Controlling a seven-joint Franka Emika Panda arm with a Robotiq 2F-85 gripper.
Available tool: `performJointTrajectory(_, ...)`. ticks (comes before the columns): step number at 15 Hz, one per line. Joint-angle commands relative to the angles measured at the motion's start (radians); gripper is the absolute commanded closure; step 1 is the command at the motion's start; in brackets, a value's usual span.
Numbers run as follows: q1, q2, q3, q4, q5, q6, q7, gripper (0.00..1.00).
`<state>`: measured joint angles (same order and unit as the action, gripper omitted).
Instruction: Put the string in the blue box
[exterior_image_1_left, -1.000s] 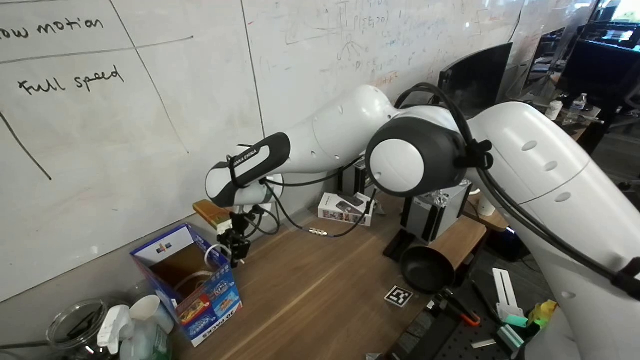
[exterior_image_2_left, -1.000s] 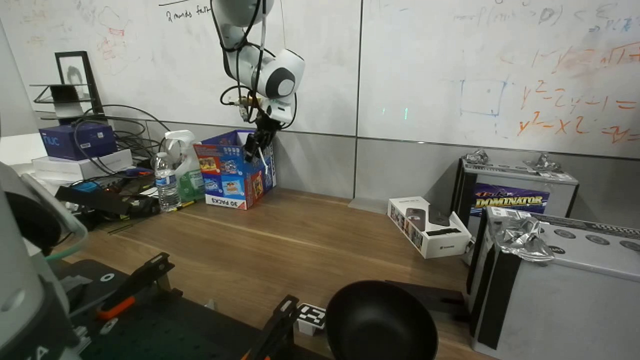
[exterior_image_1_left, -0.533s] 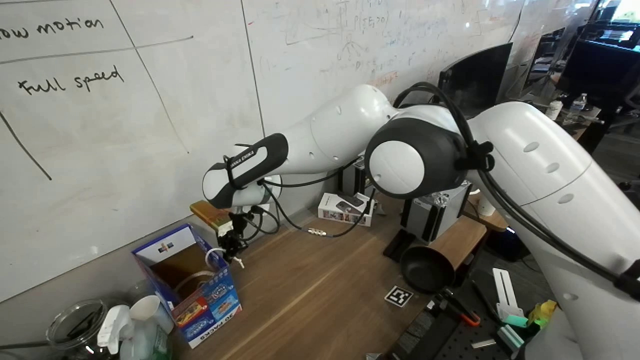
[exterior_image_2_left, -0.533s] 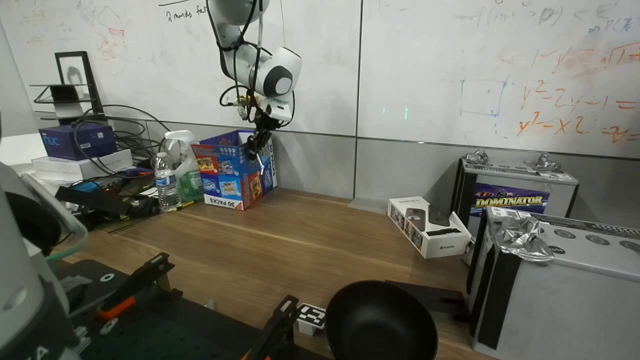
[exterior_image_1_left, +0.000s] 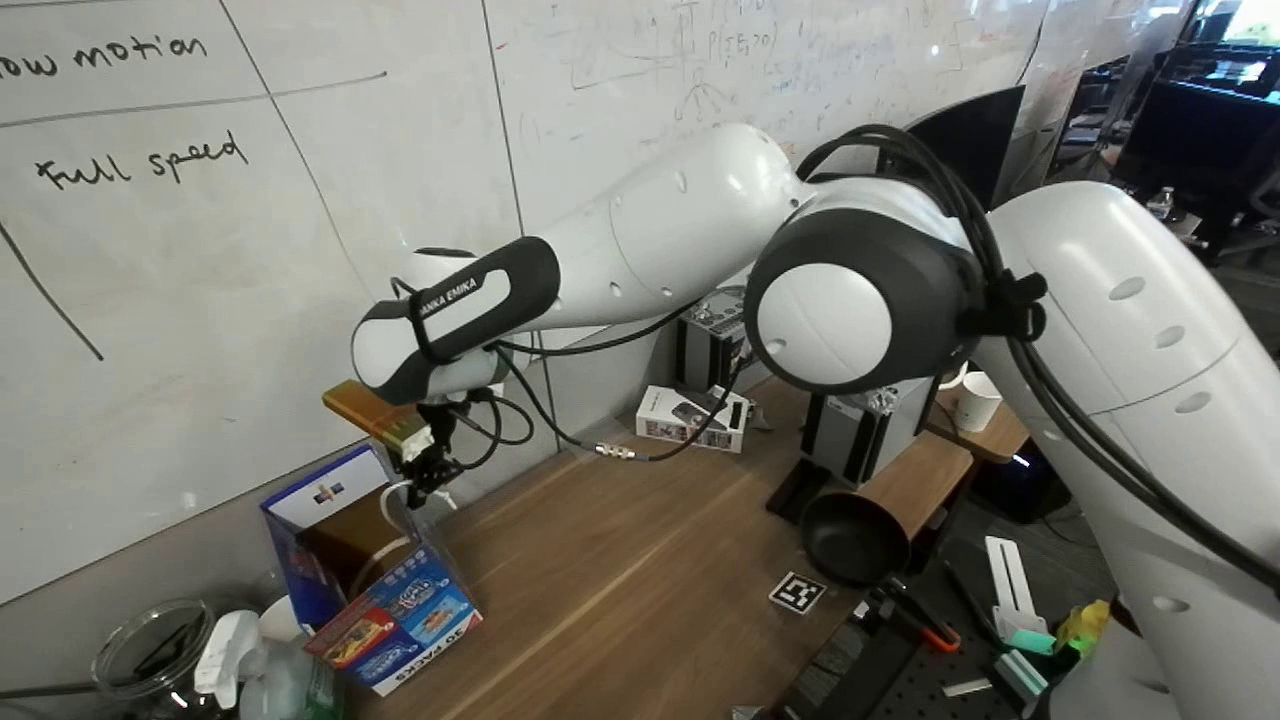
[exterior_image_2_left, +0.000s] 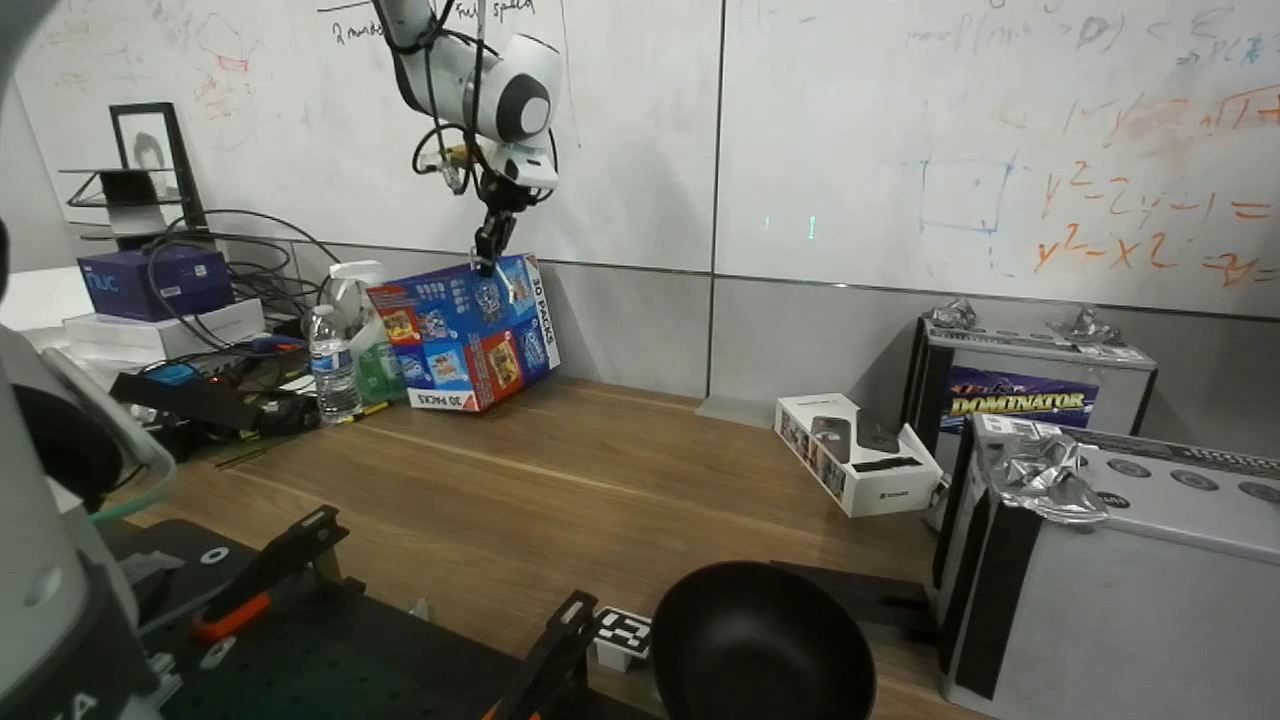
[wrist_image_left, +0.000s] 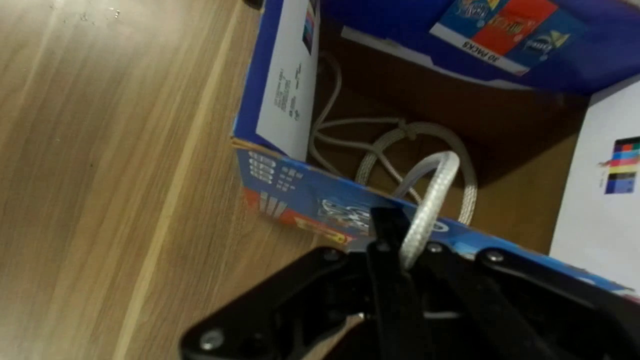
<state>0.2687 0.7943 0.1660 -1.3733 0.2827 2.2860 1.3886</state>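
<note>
The blue box (exterior_image_1_left: 410, 625) stands tilted near the whiteboard, its printed side leaning, as an exterior view shows. In the wrist view, coils of the white string (wrist_image_left: 465, 185) lie on the brown inside of the box. One stretch of string rises over the near rim to my gripper (wrist_image_left: 397, 235), which is shut on it. A short free end of the string (exterior_image_1_left: 445, 498) sticks out beyond the fingers, outside the box. My gripper is at the rim's outer side; whether it touches the wall I cannot tell.
A spray bottle (exterior_image_1_left: 265, 660) and a glass jar (exterior_image_1_left: 150, 655) crowd the box's side, with a water bottle (exterior_image_2_left: 332, 365) close by. A white phone carton (exterior_image_2_left: 855, 455), grey device boxes (exterior_image_2_left: 1110, 580) and a black pan (exterior_image_2_left: 765, 640) stand elsewhere on the table.
My gripper has closed on the string and moved up and to the left in both exterior views. The box has gone from upright to tilted, and its near wall leans.
</note>
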Motion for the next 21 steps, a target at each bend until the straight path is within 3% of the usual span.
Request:
performJointTrajectory(1, 0.065, -0.104, -0.024, -0.044, -0.053, 0.009, -0.005, 0.99)
performJointTrajectory(6, 0.118, -0.147, -0.018, -0.032, -0.107, 0.012, -0.013, 0.99)
performJointTrajectory(13, 0.124, -0.114, -0.017, -0.024, -0.107, 0.003, -0.035, 0.99)
performJointTrajectory(14, 0.121, -0.108, -0.018, -0.023, -0.105, -0.01, -0.039, 0.71)
performJointTrajectory(16, 0.123, -0.104, -0.029, -0.025, -0.121, -0.022, -0.052, 0.66)
performJointTrajectory(18, 0.12, -0.103, -0.038, -0.025, -0.147, -0.051, -0.096, 0.5)
performJointTrajectory(21, 0.092, -0.133, -0.032, -0.041, -0.19, -0.133, -0.26, 0.27)
